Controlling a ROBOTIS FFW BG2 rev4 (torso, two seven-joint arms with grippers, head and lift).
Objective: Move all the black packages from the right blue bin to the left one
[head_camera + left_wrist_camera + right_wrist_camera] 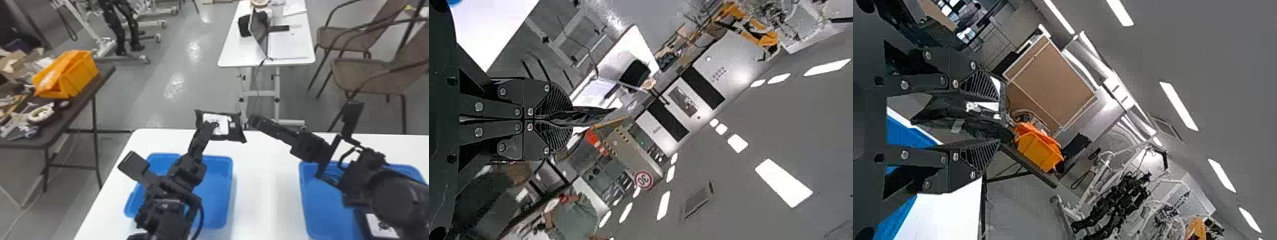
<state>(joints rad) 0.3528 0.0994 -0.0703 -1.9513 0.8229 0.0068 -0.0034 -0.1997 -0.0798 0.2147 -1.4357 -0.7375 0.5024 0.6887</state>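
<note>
Pinching black package (234,128), left tool (208,127), right tool (257,122) near

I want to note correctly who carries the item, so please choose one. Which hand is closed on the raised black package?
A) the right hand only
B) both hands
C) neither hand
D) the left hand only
D: the left hand has its fingers pressed together on the black package, while the fingers of the right hand stand wide apart.
</note>
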